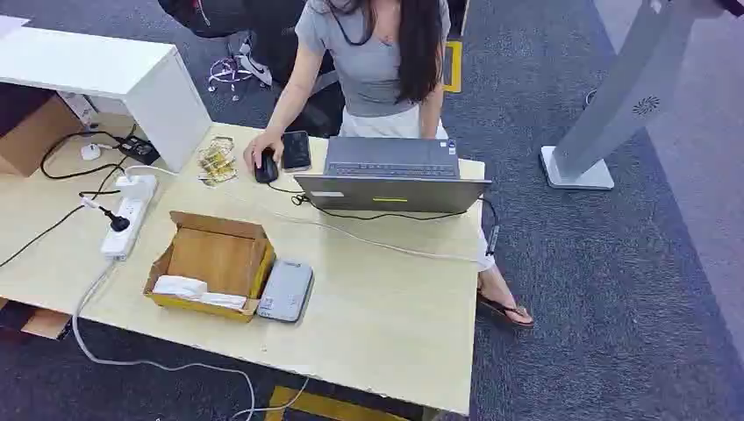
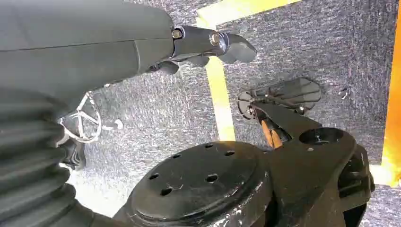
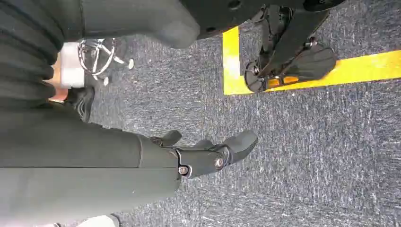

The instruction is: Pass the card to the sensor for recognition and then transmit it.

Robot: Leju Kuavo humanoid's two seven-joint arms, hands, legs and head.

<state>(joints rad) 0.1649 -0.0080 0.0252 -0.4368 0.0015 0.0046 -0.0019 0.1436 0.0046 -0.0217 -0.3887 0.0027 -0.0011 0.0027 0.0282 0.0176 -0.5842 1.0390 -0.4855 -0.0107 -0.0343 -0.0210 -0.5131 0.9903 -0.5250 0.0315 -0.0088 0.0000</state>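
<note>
An open cardboard box stands on the pale wooden table, left of centre. White flat pieces that look like cards lie along the box's near side. A flat grey sensor unit sits just to the right of the box, touching it. My left hand hangs beside my body over the grey carpet, fingers loosely extended and holding nothing. My right hand hangs the same way over the carpet, with nothing in it.
A person sits at the far side behind a grey laptop, one hand on a black mouse, a phone beside it. A white power strip and cables lie at left. A grey stand rises at right.
</note>
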